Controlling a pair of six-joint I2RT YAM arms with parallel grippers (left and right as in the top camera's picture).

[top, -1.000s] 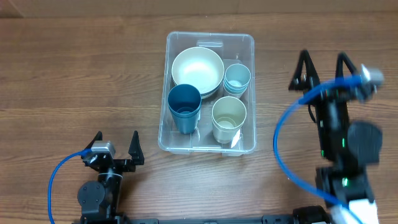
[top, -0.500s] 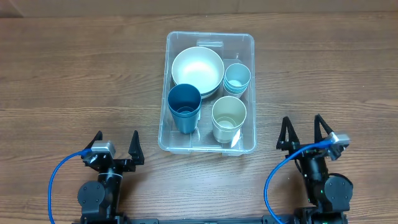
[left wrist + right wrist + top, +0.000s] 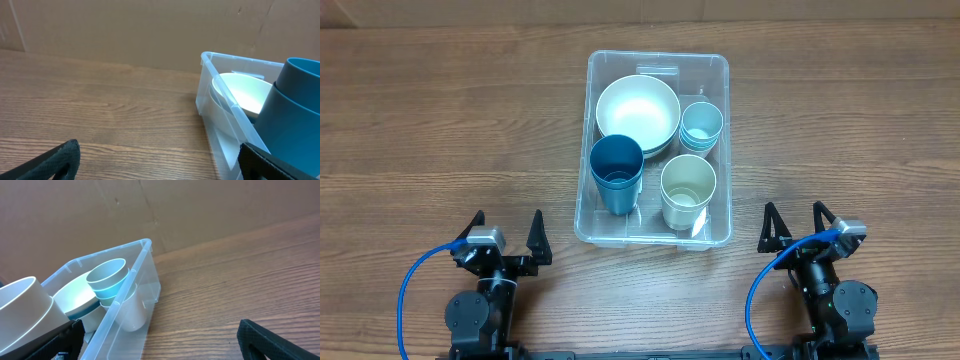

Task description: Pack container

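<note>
Container (image 3: 620,62) is seen from overhead at the table's middle, its long axis running from far edge to near edge. Its label (image 3: 698,228) is partly hidden by a cream cup (image 3: 688,185). Left gripper (image 3: 507,222) and right gripper (image 3: 792,214) are spread wide and empty by the near edge. In the left wrist view the container (image 3: 207,85) is cut off at the right. In the right wrist view the container (image 3: 148,260) is cut off at the left.

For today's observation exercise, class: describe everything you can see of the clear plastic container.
The container is a clear plastic rectangular bin with rounded corners and a rim, standing upright on the wooden table. Inside sit a cream bowl, stacked dark blue cups, a cream cup and light blue cups.
</note>
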